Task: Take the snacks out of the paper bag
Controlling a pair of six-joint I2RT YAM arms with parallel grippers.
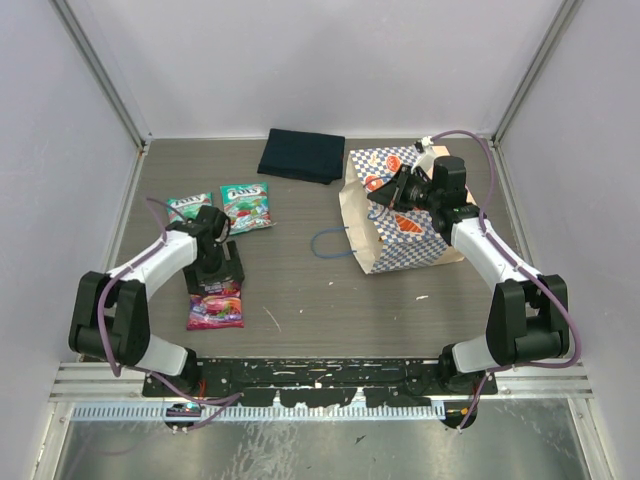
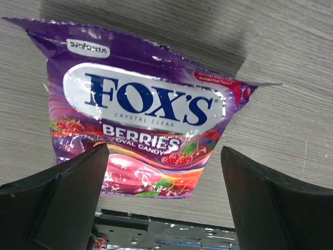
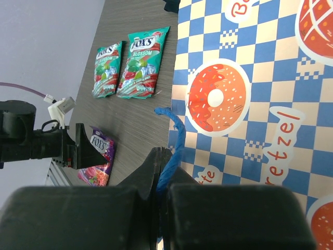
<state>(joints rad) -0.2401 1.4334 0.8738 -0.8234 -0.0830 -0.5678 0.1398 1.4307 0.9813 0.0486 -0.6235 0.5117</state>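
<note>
The paper bag [image 1: 405, 225] lies at the right, blue-and-white checkered, its cream mouth facing left. My right gripper [image 1: 385, 193] is at its top edge, shut on a blue cord handle [image 3: 174, 143]; the right wrist view shows the cord pinched in the gripper [image 3: 165, 161] beside the bag's side [image 3: 250, 78]. A purple snack pouch [image 1: 215, 308] lies flat near the left front. My left gripper [image 1: 218, 280] hovers just over its back part, open and empty, and the pouch [image 2: 140, 114] shows beyond its fingers [image 2: 62, 198]. Two teal pouches [image 1: 190, 208] [image 1: 246, 205] lie at the left back.
A dark navy folded cloth [image 1: 301, 155] lies at the back centre. The bag's second cord handle [image 1: 330, 243] loops onto the table left of the bag. Grey walls close in the left, right and back. A metal rail [image 1: 320, 375] runs along the front edge.
</note>
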